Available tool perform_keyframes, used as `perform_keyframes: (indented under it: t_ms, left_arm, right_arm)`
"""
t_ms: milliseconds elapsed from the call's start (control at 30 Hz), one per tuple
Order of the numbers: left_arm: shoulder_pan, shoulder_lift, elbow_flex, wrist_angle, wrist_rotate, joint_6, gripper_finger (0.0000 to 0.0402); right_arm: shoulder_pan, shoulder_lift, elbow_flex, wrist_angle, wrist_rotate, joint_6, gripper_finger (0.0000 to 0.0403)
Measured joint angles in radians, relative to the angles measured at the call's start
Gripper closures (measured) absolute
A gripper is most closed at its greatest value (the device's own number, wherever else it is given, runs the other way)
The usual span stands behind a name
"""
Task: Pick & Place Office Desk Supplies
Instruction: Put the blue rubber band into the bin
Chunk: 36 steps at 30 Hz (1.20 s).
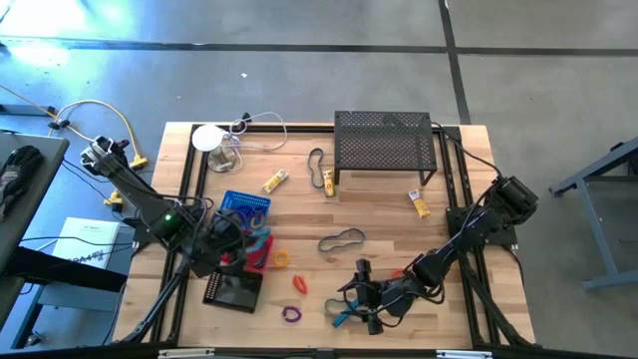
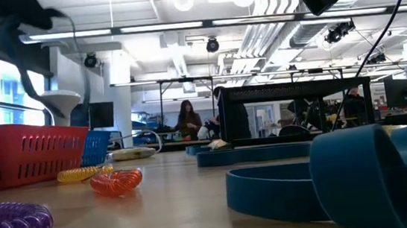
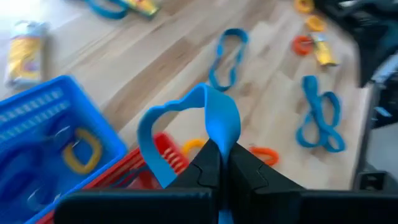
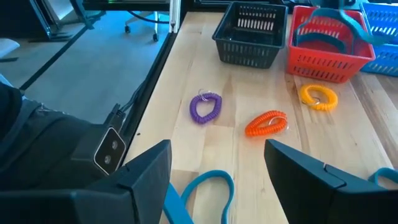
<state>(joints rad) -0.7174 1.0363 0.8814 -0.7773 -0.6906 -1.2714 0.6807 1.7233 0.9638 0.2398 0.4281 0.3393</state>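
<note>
Tabletop (image 1: 399, 214): light wood, fills centre of the high view. Largest item on it is the black mesh shelf (image 1: 385, 148), upper centre, clear of the working area.

Three small baskets cluster at lower left of the high view: blue basket (image 1: 246, 204) uppermost, red basket (image 1: 259, 249) just below it, black basket (image 1: 233, 290) lowest. Judged to be the sorting bins, grouped so that the left arm can reach all three.

Left tool (image 3: 219, 163): over the red basket, jaws fully shut on a blue elastic loop (image 3: 199, 121). The loop stands up in an arch from the fingertips, so it is pinched at one point and hangs free elsewhere. Judgement: this is a carry toward a bin, release not yet made.

Right tool (image 4: 217, 177): lower centre of the high view, well above the tabletop, jaws spread wide and holding nothing. A second blue loop (image 4: 208, 186) lies twisted on the wood well below its fingers. Judgement: set to close on that loop next.

Loose supplies across the tabletop:
- blue loop (image 1: 342, 238), centre; another blue loop (image 1: 316, 161) beside the shelf
- yellow-and-white tubes (image 1: 275, 180) upper centre, one more (image 1: 420, 203) right of the shelf
- coiled rings: purple (image 4: 205, 106), orange (image 4: 266, 123), yellow (image 4: 318, 96), lying near the baskets
</note>
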Motion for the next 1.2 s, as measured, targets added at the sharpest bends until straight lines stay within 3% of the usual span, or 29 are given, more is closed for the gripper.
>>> perform_keyframes:
  t_ms: [200,933,1200]
  left_arm:
    - [-0.008,0.002,0.000,-0.079,0.015,-0.061,0.0400]
    - [-0.058,0.002,0.000,-0.102,0.046,-0.238,0.0400]
    - [-0.083,0.018,0.000,-0.187,0.094,-0.406,0.0400]
  right_arm:
    - [0.000,0.000,0.000,-0.007,0.000,0.005,0.0156]
    - [-0.003,0.000,0.000,-0.056,0.000,0.034,0.0156]
    - [-0.003,0.000,0.000,-0.057,0.000,0.034,0.0156]
